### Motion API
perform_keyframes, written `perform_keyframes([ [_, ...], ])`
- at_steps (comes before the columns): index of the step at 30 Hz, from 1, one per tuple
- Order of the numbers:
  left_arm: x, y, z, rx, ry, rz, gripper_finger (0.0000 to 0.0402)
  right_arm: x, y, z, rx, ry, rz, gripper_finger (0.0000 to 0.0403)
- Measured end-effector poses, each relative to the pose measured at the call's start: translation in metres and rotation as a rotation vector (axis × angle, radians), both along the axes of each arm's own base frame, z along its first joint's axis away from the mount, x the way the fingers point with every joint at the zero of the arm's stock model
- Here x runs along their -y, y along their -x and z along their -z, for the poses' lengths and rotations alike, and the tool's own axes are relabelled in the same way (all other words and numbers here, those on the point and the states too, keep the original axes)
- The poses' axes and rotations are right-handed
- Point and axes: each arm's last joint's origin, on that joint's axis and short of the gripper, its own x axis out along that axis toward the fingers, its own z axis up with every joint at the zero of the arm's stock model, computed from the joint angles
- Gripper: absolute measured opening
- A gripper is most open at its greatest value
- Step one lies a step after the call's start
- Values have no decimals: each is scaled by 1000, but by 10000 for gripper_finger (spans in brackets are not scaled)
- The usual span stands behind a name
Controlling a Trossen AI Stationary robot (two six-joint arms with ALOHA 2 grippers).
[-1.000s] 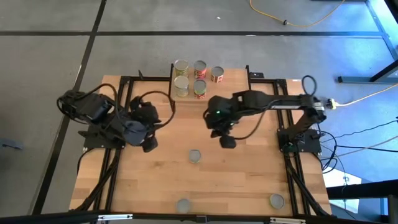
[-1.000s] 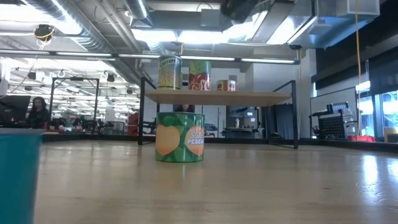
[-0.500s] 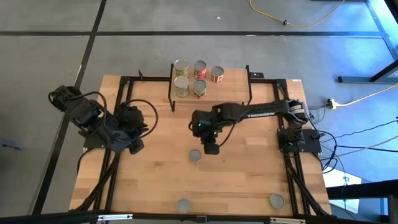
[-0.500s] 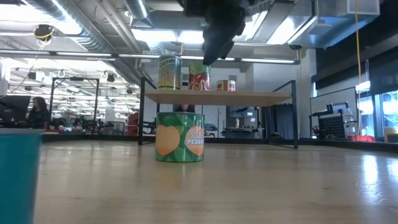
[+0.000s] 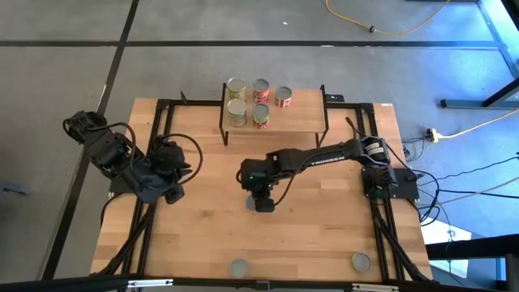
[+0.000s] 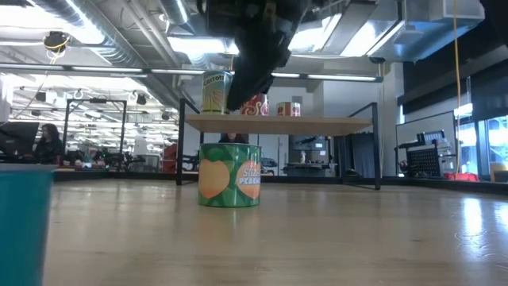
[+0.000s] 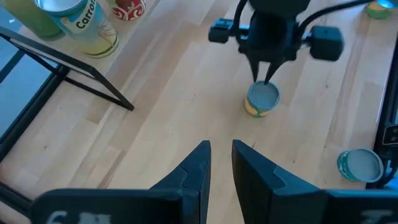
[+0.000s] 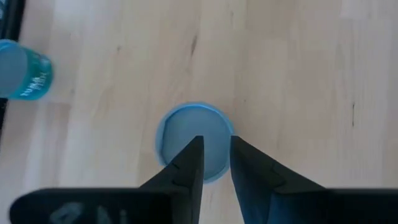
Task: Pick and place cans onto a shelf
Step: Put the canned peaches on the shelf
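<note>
A green can with a peach label (image 6: 230,175) stands upright on the table's middle; it also shows in the right wrist view (image 8: 186,134) and the left wrist view (image 7: 262,99). My right gripper (image 8: 216,160) hangs open right above its silver top, fingers pointing down, clear of it in the low view (image 6: 240,95). My left gripper (image 7: 221,163) is open and empty at the table's left. The shelf (image 5: 280,122) at the far edge carries several cans (image 5: 236,86).
A teal can (image 8: 22,70) stands near the table's near edge; it shows close up in the low view (image 6: 24,226). Two cans (image 5: 238,267) (image 5: 360,261) stand by the near edge. The shelf's black legs (image 6: 181,151) stand behind the green can.
My right gripper has gone from near the shelf toward the table's near edge and left, and has come down over the green can. My left arm has drawn back toward the table's left edge.
</note>
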Motion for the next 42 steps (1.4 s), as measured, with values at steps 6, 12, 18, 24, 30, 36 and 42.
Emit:
perform_keyframes([
  [6, 0, 0, 0, 4, -6, 0, 59, 0, -6, 19, -41, 18, 8, 80],
  [12, 0, 0, 0, 5, -7, -1, 59, 0, -9, 32, -71, 20, 6, 80],
  [18, 0, 0, 0, 5, -7, -1, 59, 0, -11, 42, -90, 22, 1, 80],
  [24, 0, 0, 0, 5, -7, -1, 59, 1, -13, 44, -80, 74, 10, 80],
  [30, 0, 0, 0, 5, -7, -1, 59, 1, -13, 45, -78, 78, -1, 81],
  [36, 0, 0, 0, 4, -8, 0, 59, 1, -13, 45, -78, 79, -2, 81],
  [42, 0, 0, 0, 4, -8, 0, 59, 2, -13, 44, -76, 81, -6, 81],
])
